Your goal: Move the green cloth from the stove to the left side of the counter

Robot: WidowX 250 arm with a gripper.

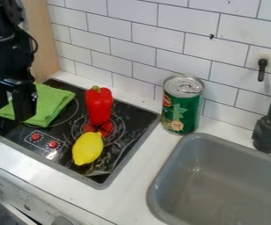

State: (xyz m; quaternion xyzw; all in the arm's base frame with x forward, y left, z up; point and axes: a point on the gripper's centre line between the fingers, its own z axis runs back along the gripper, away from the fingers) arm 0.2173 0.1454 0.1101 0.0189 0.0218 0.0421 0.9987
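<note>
Green cloth (51, 102) is seen close behind the open tool (10, 113); if snagged by a fingertip, it could be bunched.

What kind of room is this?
It looks like a kitchen, maybe a pretend one. There's a black stove top with a red pepper and a yellow lemon on it, and a gray sink beside it.

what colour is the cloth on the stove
The cloth is bright green; the camera view shows it best.
</note>
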